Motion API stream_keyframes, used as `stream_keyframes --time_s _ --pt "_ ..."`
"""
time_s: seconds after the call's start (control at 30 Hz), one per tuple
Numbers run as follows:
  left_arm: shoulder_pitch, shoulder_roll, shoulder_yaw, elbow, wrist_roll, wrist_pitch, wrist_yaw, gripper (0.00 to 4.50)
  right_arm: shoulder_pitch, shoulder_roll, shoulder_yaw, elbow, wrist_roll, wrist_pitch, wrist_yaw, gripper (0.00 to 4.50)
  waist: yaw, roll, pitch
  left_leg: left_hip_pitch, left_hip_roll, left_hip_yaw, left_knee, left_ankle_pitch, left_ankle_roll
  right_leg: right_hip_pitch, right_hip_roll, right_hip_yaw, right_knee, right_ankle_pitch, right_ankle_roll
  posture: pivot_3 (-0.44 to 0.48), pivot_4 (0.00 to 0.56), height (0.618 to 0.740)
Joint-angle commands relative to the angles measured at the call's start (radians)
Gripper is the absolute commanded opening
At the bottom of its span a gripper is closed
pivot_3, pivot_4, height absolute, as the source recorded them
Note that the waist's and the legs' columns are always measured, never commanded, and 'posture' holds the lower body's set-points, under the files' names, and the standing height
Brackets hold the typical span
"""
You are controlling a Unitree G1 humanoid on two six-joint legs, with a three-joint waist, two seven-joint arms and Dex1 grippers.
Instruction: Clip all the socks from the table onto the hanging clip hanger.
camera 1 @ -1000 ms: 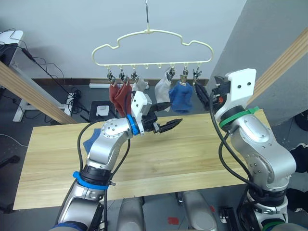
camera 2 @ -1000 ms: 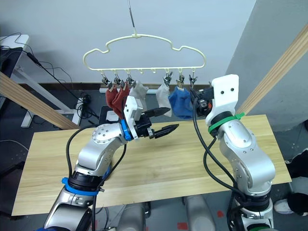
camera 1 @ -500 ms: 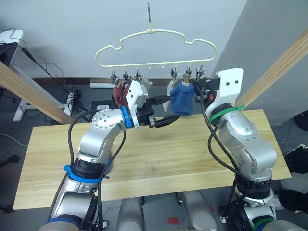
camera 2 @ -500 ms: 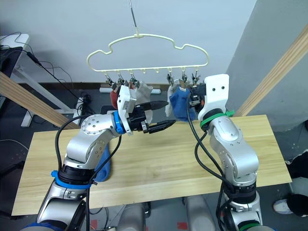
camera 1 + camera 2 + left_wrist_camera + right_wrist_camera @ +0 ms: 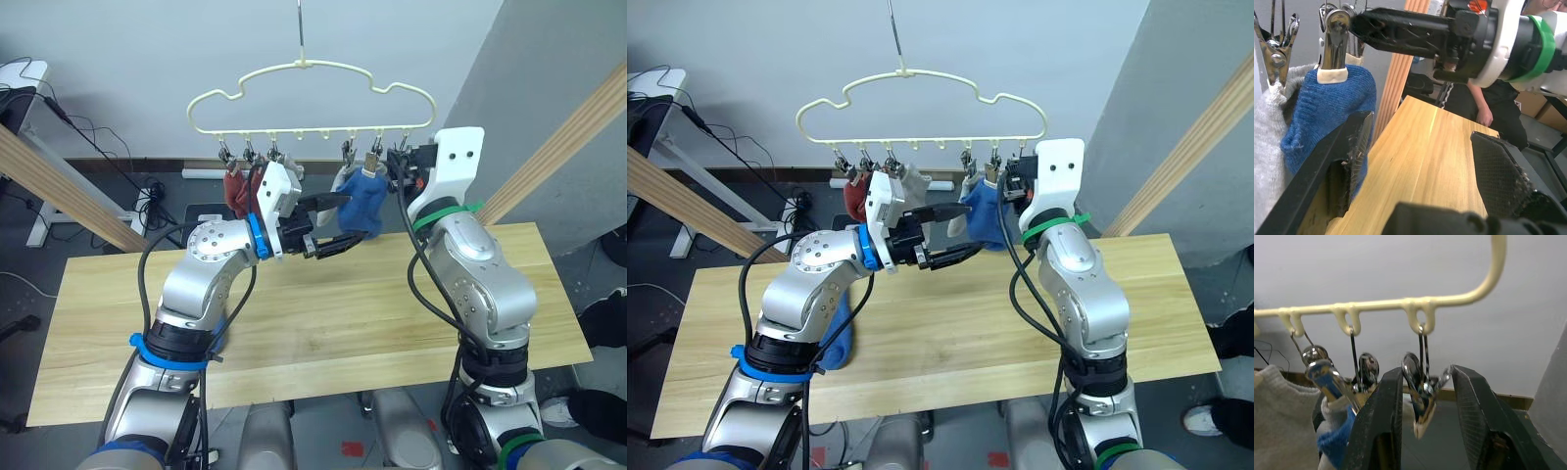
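The pale yellow clip hanger [image 5: 304, 65] hangs above the far edge of the table [image 5: 392, 313]. Its clips hold two rust red socks [image 5: 233, 186], two light grey socks [image 5: 343, 181] and a blue sock [image 5: 370, 201]. My left gripper [image 5: 355, 215] is open, one finger lying against the hanging blue sock [image 5: 1327, 112]. My right gripper [image 5: 1426, 374] is open with the empty end clip [image 5: 1420, 404] between its fingers. Another blue sock [image 5: 838, 338] lies on the table, mostly hidden behind my left arm.
Slanted wooden poles stand at the left [image 5: 59, 186] and right [image 5: 558, 147] of the table. A desk with cables [image 5: 24, 88] is at the back left. A person [image 5: 1498, 103] stands beyond the table's right end.
My right gripper has moved left until its fingers straddle the empty end clip. My left gripper has risen slightly and come closer to the hanging blue sock.
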Motion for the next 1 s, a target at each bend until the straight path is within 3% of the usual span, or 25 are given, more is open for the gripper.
stream_keyframes --time_s 0.03,0.1,1.0 --pt "-0.004 0.007 0.005 -0.021 -0.004 -0.013 -0.008 3.62 -0.013 0.009 -0.015 -0.017 -0.011 -0.036 -0.007 1.58 0.000 0.000 0.000 0.000 0.000 0.000 0.000 0.000 0.000 0.000 0.000 0.000 0.000 0.000 0.000 -0.135 0.297 0.740" --pt "-0.003 0.007 0.005 -0.020 -0.002 -0.014 -0.008 3.62 -0.012 0.011 -0.012 -0.014 -0.017 -0.040 -0.011 2.13 0.000 0.000 0.000 0.000 0.000 0.000 0.000 0.000 0.000 0.000 0.000 0.000 0.000 0.000 0.000 -0.130 0.293 0.740" --pt "-0.001 -0.005 -0.016 -0.007 0.006 -0.025 -0.013 3.62 0.009 0.108 -0.068 -0.066 -0.024 -0.011 -0.088 2.13 -0.001 0.000 0.000 0.000 0.000 0.000 0.000 0.000 0.000 0.000 0.000 0.000 0.001 0.000 0.000 -0.152 0.294 0.740"
